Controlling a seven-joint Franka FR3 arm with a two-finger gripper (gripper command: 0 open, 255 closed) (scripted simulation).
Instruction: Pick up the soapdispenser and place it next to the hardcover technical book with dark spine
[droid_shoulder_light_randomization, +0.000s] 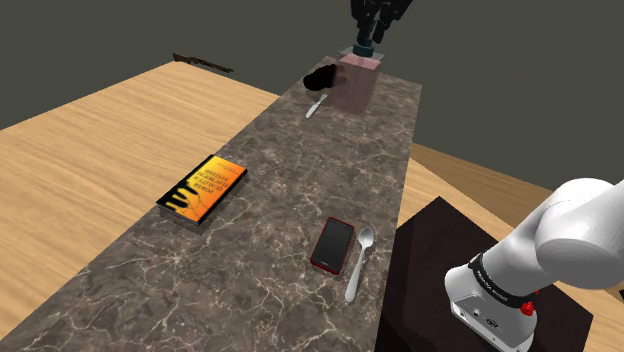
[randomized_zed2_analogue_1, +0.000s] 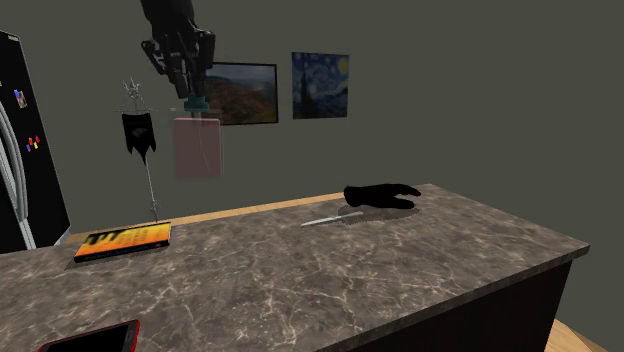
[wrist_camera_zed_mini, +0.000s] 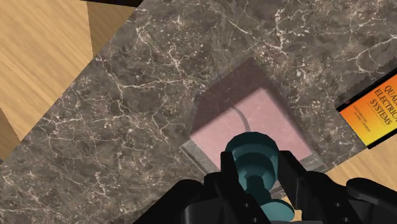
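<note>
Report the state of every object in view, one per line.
soap dispenser, upright, held above the counter.
gripper, shut on the soap dispenser's pump.
book, closed, flat on the counter.
phone, flat, screen dark.
spoon, lying beside the phone.
black object, lying on the counter.
silver utensil, lying beside the black object.

The orange-and-black hardcover book (wrist_camera_zed_mini: 375, 111) carries black cover lettering: a cut-off word beginning "QUA", then "ELECTRIC" and "SYSTEMS". Its lettering is unreadable in the other views.
</note>
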